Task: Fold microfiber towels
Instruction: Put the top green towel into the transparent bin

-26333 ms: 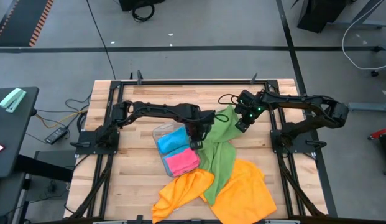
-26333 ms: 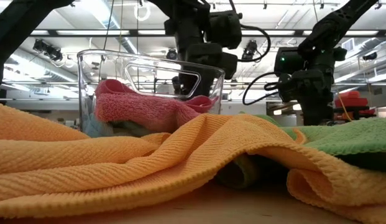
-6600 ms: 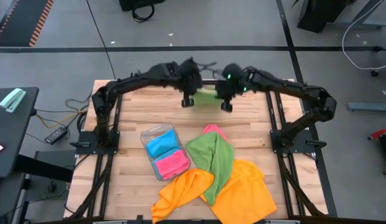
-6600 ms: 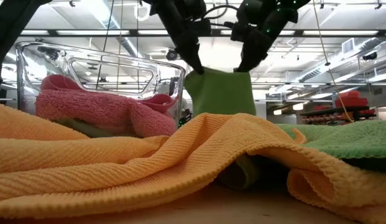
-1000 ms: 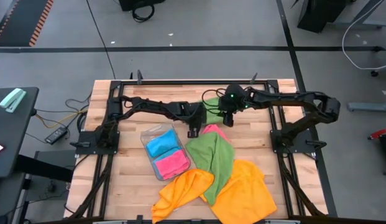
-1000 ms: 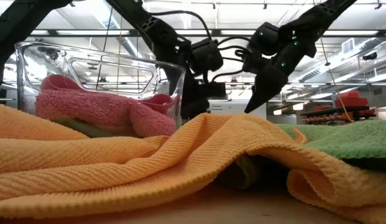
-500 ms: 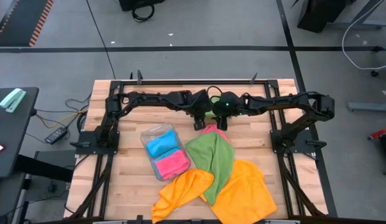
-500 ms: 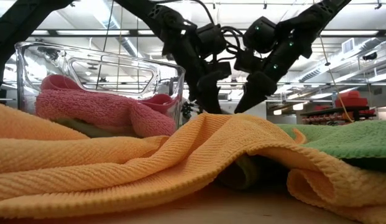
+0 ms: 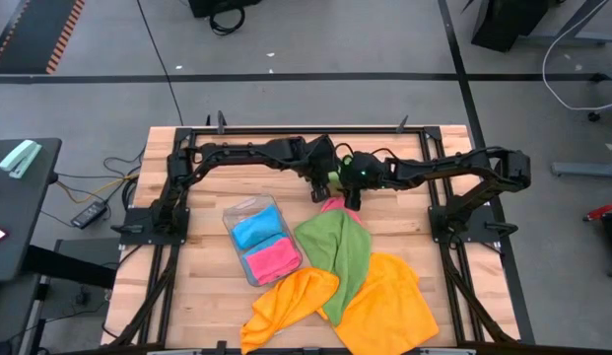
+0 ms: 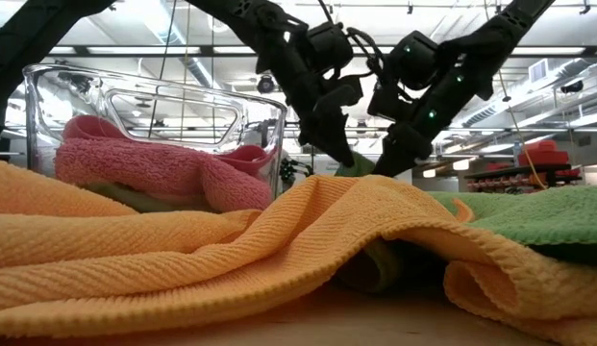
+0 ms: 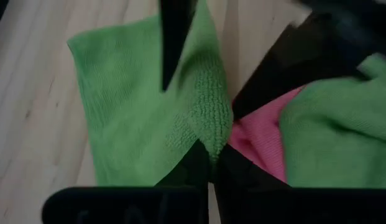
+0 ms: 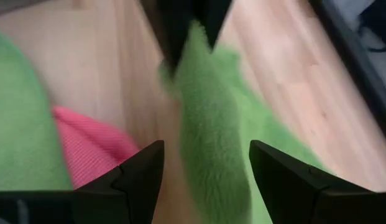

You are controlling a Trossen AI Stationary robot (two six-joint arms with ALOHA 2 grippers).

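Observation:
A green microfiber towel (image 11: 137, 106) lies partly spread on the wooden table at the far middle, and my left gripper (image 11: 211, 163) is shut on a raised fold of it. My right gripper (image 12: 205, 168) is open right beside it, one finger on either side of the same green towel (image 12: 211, 118); I cannot tell whether they touch it. In the high view the two grippers (image 9: 319, 187) (image 9: 352, 197) stand close together. A pink towel (image 9: 333, 204) lies just near of them, partly under another green towel (image 9: 343, 247). My left gripper pinches a raised fold of the green towel (image 11: 211, 134) between its two fingertips. The fingers come from above, pointing down. The fold stands up in the hold while the rest of the towel lies slack on the table.
A clear plastic tray (image 9: 248, 210) with a folded blue towel and a folded pink towel stands left of the middle. Two orange towels (image 9: 384, 306) lie crumpled at the near edge. Bare wood (image 9: 227, 173) shows at the far left.
My left gripper has risen, drawing a fold of the green towel up with it while the rest stays on the table. My right gripper has come toward the table's left and slightly toward its far side, close to the left gripper and the raised fold.

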